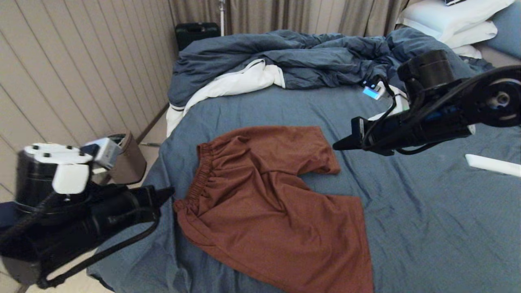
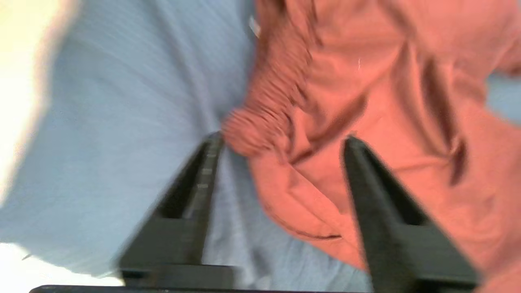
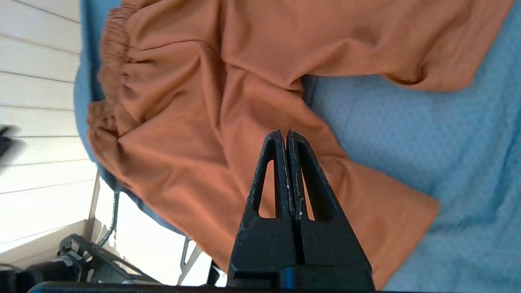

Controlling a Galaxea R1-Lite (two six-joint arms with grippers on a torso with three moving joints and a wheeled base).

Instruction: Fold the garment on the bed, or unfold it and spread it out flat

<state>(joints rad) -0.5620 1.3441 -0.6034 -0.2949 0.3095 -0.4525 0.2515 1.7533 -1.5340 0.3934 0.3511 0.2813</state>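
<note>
Rust-brown shorts [image 1: 268,203] lie spread on the bed's slate-blue sheet [image 1: 427,211], gathered waistband [image 1: 200,179] toward the left edge, both legs pointing right. The drawstring and white graphic are hidden. My left gripper [image 1: 167,192] hovers at the bed's left edge just beside the near waistband corner; in the left wrist view it [image 2: 283,140] is open, with that corner [image 2: 260,126] between the fingers and nothing gripped. My right gripper [image 1: 338,145] hangs above the sheet just right of the far leg [image 1: 313,150]; in its wrist view it [image 3: 285,132] is shut and empty above the shorts [image 3: 228,101].
A rumpled dark blue duvet [image 1: 293,61] with white lining lies across the far side, white pillows [image 1: 452,20] at the back right. A white remote-like object [image 1: 492,165] rests on the sheet at the right. A bin [image 1: 126,156] stands on the floor by the wall on the left.
</note>
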